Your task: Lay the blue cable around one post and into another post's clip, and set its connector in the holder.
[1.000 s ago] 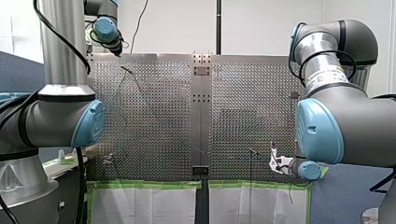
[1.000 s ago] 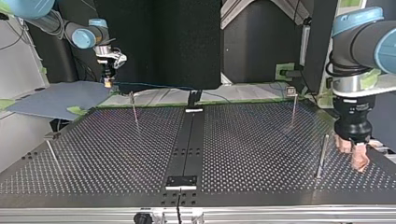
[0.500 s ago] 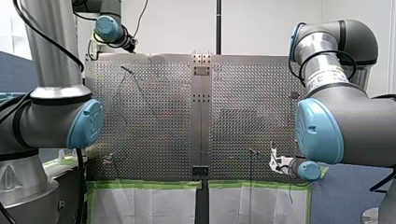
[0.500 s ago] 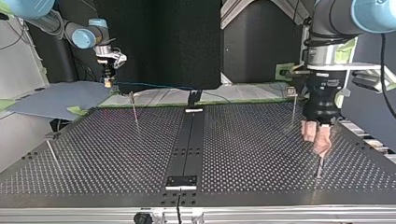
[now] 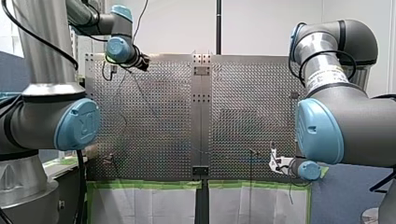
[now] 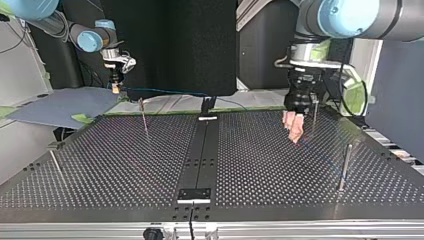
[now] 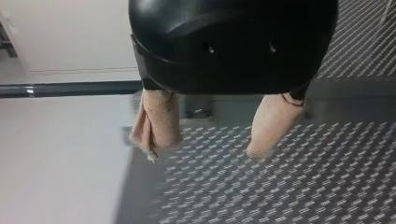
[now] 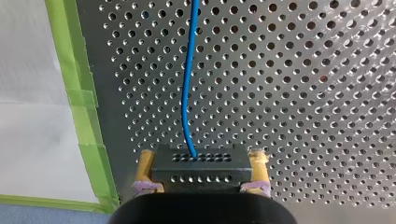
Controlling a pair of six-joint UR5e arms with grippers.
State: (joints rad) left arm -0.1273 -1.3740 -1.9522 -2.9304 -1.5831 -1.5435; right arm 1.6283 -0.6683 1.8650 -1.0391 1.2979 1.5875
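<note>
Look first at the right tool (image 8: 201, 164): you can see it clenched on the black connector (image 8: 201, 158), whose block sits squarely between the yellow pads (image 8: 145, 169). The blue cable (image 8: 189, 84) comes out of the connector's face and runs straight ahead of the tool over the perforated worktop (image 8: 303, 93), close to the strip of green tape (image 8: 88, 121) along the edge. In the top view you find this tool (image 6: 115, 87) at the far left corner, held above the worktop's back edge, with the cable (image 6: 165, 91) stretching from it toward the middle, passing behind the thin post (image 6: 143, 115) there. The left tool (image 7: 208, 140) is released – its two beige fingers (image 7: 159, 121) stand well apart with nothing between them, only the perforated surface below. Across the worktop you see it (image 6: 295, 127) hanging just beside the far right post (image 6: 314, 112), well apart from the cable – a nearer post (image 6: 345, 167) stands alone at the right.
</note>
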